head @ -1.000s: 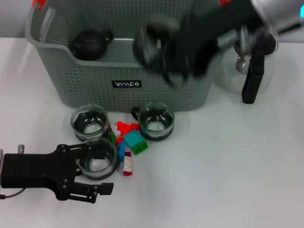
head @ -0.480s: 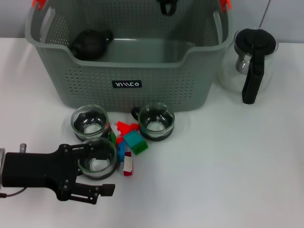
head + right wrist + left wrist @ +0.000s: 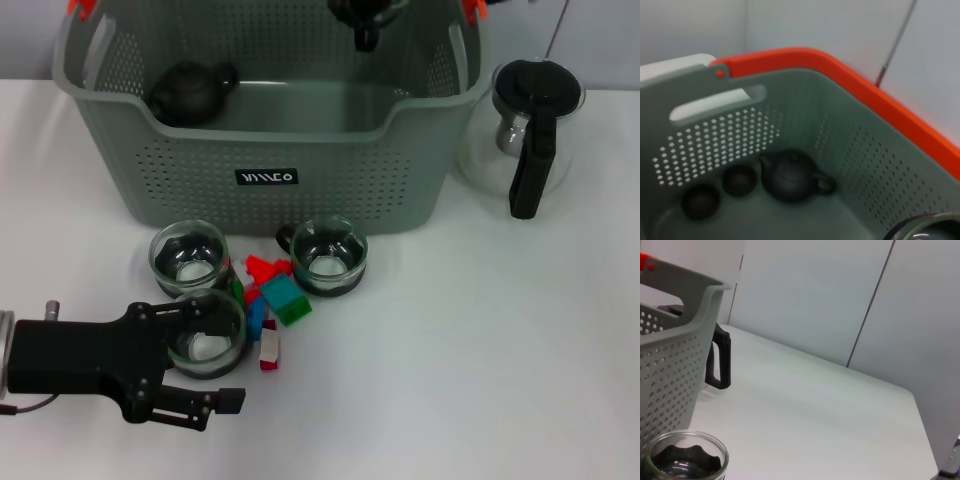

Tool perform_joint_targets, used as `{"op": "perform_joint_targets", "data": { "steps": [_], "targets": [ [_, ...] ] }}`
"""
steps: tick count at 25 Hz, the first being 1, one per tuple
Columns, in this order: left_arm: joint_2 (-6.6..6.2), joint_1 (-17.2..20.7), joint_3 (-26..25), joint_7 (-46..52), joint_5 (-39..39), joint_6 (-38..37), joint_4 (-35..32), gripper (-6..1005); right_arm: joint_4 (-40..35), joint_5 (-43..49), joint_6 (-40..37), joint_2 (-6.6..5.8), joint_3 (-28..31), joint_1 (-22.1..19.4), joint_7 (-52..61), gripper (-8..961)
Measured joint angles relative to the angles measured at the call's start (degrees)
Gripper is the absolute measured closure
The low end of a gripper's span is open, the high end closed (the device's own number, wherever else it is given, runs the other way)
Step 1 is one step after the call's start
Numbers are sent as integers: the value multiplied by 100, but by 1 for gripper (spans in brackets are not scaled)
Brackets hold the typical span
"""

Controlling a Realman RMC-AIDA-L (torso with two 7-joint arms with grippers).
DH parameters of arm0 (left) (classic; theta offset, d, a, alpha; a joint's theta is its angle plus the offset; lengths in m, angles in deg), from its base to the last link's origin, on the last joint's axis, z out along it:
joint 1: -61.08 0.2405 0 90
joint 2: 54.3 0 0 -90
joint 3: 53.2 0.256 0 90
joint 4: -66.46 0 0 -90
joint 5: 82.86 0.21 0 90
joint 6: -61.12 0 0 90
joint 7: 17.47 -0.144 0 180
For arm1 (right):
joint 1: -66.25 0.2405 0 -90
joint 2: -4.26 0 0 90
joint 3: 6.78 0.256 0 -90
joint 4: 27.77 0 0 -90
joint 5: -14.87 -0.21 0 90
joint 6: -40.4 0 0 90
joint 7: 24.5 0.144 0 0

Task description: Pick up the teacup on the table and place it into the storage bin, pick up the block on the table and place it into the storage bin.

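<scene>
Three glass teacups stand before the storage bin (image 3: pixel 300 150); the nearest teacup (image 3: pixel 205 335) sits below the open left gripper's (image 3: pixel 205 350) fingers. Coloured blocks (image 3: pixel 280 300) lie just beside it.

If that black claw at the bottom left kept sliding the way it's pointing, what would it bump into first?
The left gripper points toward the robot's right, and the nearest glass teacup already sits below its open fingers, so it would pass above that cup. Just beyond lie the colored blocks. How high the fingers ride is hard to judge, so whether they would bump those first or clear them too can't be told.
</scene>
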Motion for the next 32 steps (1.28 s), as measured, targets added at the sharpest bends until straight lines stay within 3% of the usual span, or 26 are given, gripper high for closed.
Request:
{"op": "perform_joint_targets", "data": {
  "steps": [16, 28, 32],
  "targets": [
    [18, 25, 9, -6, 1, 31, 5, 68, 595, 30, 281, -29, -330, -46, 75, 889],
    [17, 44, 9, -47, 8, 50, 27, 68, 745, 140, 408, 11, -545, -66, 213, 890],
    [17, 31, 9, -49, 9, 56, 33, 68, 760, 428, 520, 89, -548, -66, 310, 887]
  ]
}}
